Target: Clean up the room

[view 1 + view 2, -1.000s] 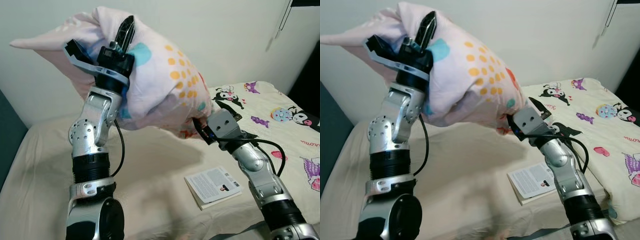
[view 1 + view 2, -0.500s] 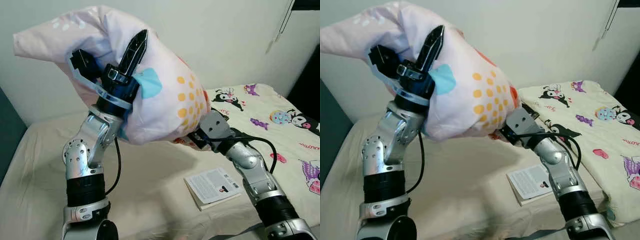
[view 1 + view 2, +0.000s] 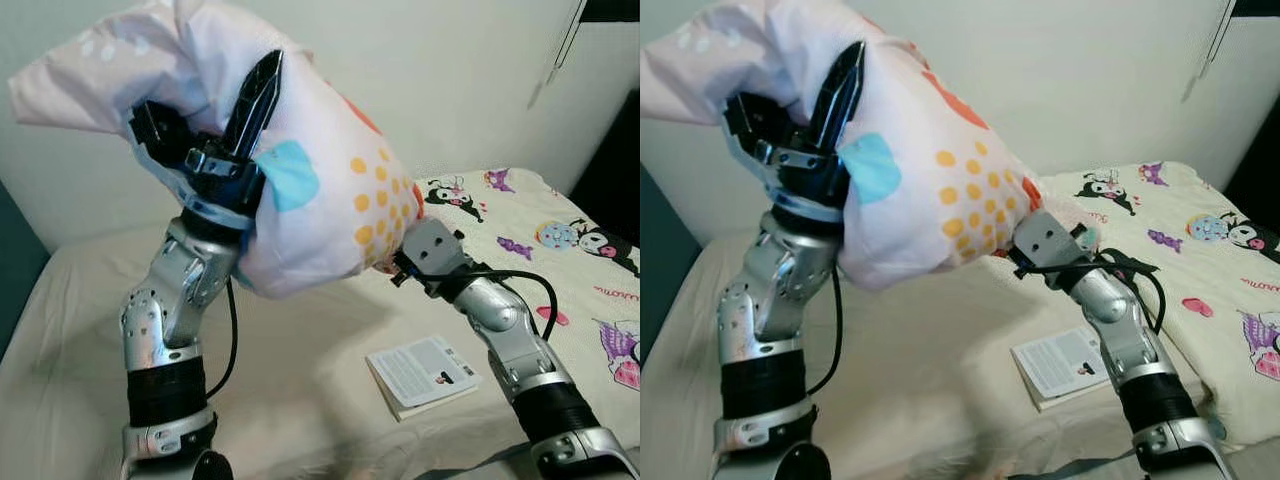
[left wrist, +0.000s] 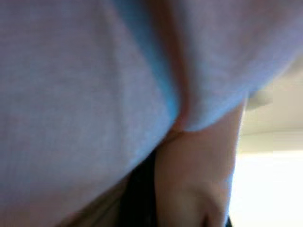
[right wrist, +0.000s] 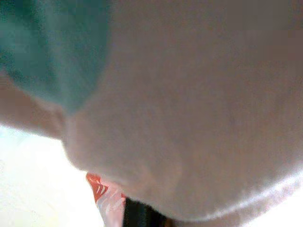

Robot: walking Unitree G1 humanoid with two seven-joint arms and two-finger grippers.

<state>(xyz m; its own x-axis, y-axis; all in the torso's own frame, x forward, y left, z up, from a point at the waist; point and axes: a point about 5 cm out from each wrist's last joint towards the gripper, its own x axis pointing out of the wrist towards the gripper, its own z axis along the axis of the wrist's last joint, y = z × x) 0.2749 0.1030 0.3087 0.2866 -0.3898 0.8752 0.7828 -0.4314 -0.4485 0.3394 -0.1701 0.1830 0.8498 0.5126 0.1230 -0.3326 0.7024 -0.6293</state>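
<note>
Above the bed (image 3: 300, 340), pillow (image 3: 320, 180) hides right pincer's tips

left gripper (image 3: 240, 120): one black finger shows against the pillow (image 3: 330, 190); the other is buried in the fabric.
right gripper (image 3: 400, 262): fingers hidden under the pillow's lower end, so their spread is unreadable.
pillow top: cut off by the upper edge in both eye views.
wrist views: blurred cloth pressed close.
booklet (image 3: 422, 372): print too small to read.
</note>
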